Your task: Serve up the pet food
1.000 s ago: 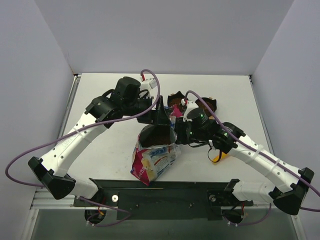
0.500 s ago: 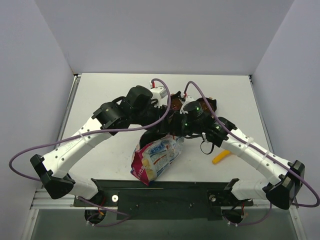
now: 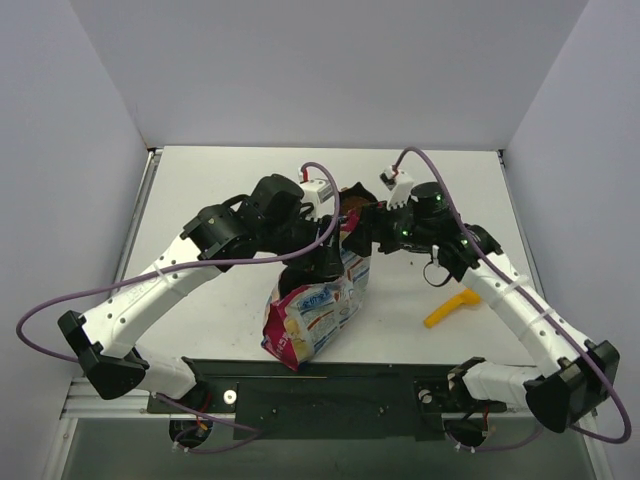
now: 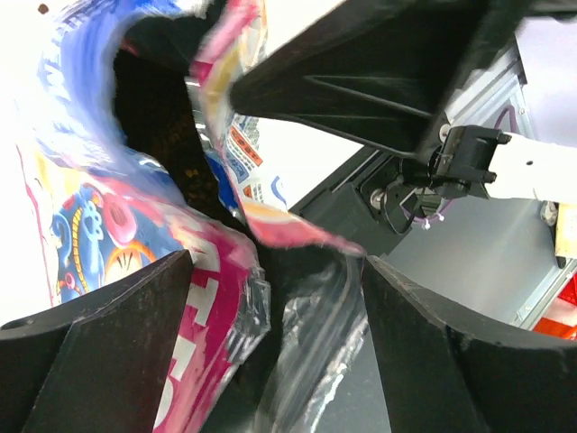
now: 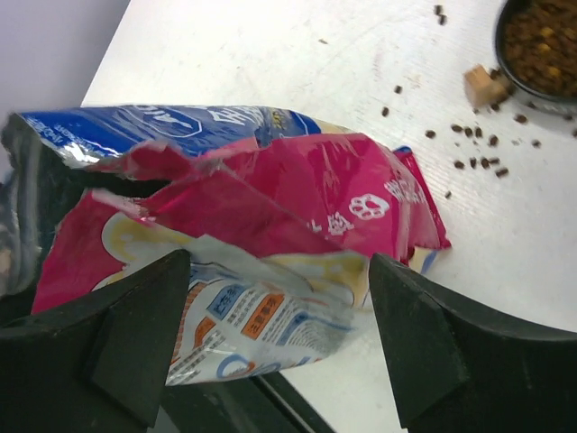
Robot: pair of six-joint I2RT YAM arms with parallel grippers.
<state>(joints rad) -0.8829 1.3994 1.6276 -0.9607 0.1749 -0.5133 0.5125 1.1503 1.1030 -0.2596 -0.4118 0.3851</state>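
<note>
Well, our left gripper (image 4: 278, 263) stands released, the crumpled, blurred rim of the glossy magenta-edged pet food bag (image 4: 216, 298) lying loose between its jaws. Our right gripper (image 5: 279, 262) gapes wide, with the bag just ahead. Farther ahead, rightward, small brown kibble pellets (image 5: 469, 164) scatter beside a round black bowl (image 5: 501, 56) that is cut off.

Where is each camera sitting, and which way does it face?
Top external: above, behind the bases, looking down at the table; left arm and right arm show.
Left wrist: on that arm, looking between its open jaws at the pet food bag.
Right wrist: between its open jaws, the bag's crumpled top.
Shared: the bag.
</note>
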